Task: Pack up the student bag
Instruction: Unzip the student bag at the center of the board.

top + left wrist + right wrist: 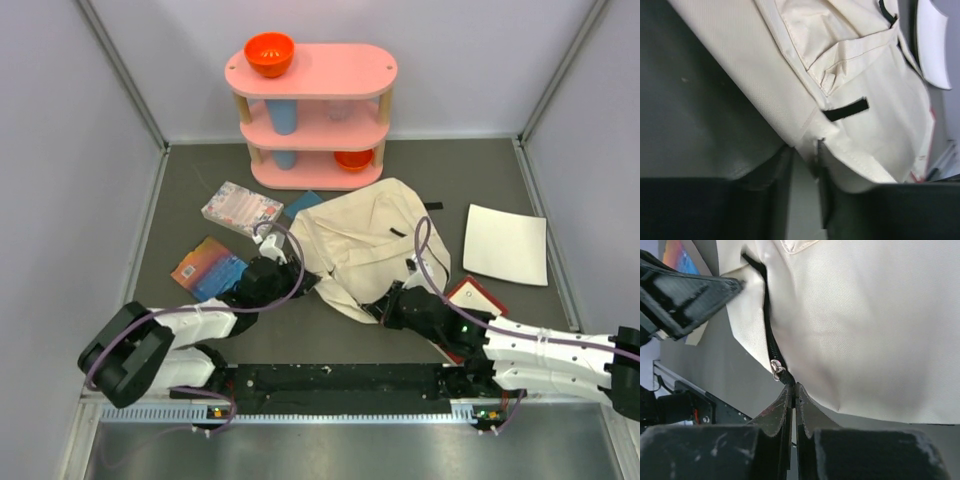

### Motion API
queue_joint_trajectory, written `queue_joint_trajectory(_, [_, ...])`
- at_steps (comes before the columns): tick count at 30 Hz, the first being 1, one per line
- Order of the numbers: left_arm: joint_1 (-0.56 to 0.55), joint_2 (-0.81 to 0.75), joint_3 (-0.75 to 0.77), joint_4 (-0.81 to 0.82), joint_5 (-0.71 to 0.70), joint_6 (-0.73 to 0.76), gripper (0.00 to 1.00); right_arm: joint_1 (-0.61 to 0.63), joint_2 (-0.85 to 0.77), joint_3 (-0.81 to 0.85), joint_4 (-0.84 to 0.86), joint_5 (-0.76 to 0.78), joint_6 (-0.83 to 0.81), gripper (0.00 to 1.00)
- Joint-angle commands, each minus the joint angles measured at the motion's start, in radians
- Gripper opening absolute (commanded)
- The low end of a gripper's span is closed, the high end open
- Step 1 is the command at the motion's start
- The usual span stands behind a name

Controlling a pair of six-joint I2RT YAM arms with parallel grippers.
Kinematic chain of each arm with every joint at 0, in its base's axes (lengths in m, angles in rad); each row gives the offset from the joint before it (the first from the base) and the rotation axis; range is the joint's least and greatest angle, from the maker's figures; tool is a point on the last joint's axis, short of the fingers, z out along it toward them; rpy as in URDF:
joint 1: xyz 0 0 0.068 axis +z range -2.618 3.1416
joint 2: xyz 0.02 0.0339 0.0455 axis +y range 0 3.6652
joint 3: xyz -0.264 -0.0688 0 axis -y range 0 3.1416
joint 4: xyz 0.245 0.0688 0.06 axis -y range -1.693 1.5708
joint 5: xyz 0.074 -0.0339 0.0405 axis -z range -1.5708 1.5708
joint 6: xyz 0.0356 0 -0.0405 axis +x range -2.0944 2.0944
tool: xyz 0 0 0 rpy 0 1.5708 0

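Nearest the bases, the right gripper is closed tight, its two fingertips pressed together on the lower end of the black zipper line at the near edge of the student bag, just below a small silver zipper slider. The left gripper sits at the bag's near-left edge with its jaws a little apart. The bag's seam and a dark zipper pull lie at the mouth of the gap; that close view is blurred, but the jaws appear to clamp nothing. The cream bag lies crumpled on the dark grey table, roughly mid-table between the two grippers, with a short black loop on its side. A flat red-edged item lies partly under the right arm, and a colourful book lies beside the left arm. Farther out, a flat white sheet rests to the bag's right and apart from it, and a patterned pack lies to its left. At the back stands a pink three-tier shelf, with an orange bowl on top, a blue cup on the middle tier and another orange bowl at the bottom.
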Motion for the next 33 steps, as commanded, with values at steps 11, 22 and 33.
queue_joint_trajectory(11, [0.01, -0.362, -0.009, -0.359, -0.017, 0.232, 0.71, 0.011, 0.109, 0.088, 0.014, 0.045, -0.027, 0.04])
queue_joint_trajectory(22, [-0.067, -0.267, 0.069, -0.336, 0.05, 0.266, 0.7, 0.009, 0.135, 0.028, 0.071, 0.093, 0.195, 0.48])
queue_joint_trajectory(33, [-0.151, -0.178, 0.145, -0.308, 0.04, 0.261, 0.7, 0.0, 0.214, -0.026, 0.227, 0.093, 0.237, 0.49])
